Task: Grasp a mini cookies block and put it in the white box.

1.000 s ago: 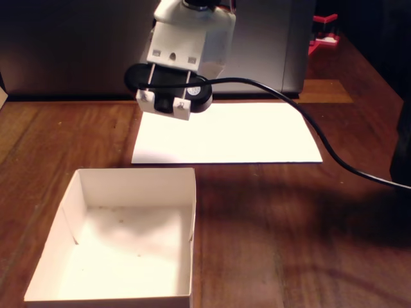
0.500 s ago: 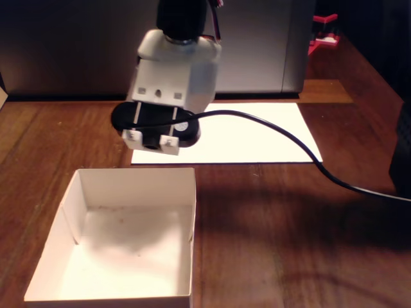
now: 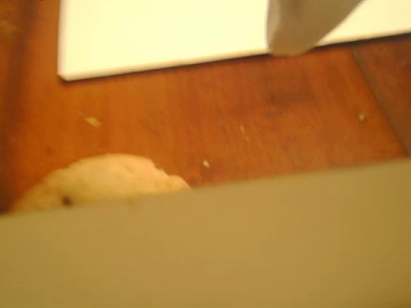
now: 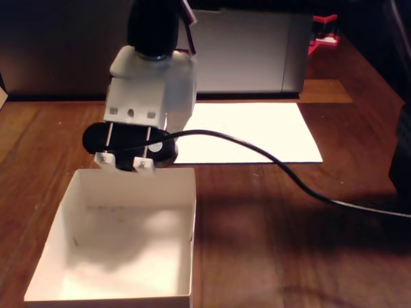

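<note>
Tan mini cookies block lies on the wooden table beside the gripper; gripper opening unclear.

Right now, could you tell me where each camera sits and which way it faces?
Wrist view: rides low on the gripper, looking along the wooden table toward the white paper sheet; a blurred gripper finger at top, a cookie behind a blurred beige edge.
Fixed view: stands in front of the table, looking down and across the white box at the arm.
Shared: the paper sheet and the table.
</note>
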### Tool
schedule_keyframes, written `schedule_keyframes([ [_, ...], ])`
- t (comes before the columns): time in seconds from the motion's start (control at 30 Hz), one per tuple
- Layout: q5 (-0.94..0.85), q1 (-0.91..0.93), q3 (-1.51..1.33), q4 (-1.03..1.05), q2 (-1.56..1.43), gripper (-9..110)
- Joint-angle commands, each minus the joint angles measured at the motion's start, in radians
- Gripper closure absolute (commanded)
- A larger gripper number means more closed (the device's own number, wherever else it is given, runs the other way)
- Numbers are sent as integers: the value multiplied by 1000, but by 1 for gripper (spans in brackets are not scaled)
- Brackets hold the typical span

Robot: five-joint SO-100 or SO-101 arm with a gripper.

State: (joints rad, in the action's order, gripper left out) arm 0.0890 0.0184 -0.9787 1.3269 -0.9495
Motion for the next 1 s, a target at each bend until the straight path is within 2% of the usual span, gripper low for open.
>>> schedule_keyframes([
  [0.0,9,17,152,15,-44,67],
  [0.37,48,37,206,41,-9,67],
  [0.67,2,120,216,69,-132,73],
  [0.73,-20,150,216,94,-173,78],
  [0.8,-52,184,213,112,-230,89],
  [0.97,-126,268,198,163,-385,101],
])
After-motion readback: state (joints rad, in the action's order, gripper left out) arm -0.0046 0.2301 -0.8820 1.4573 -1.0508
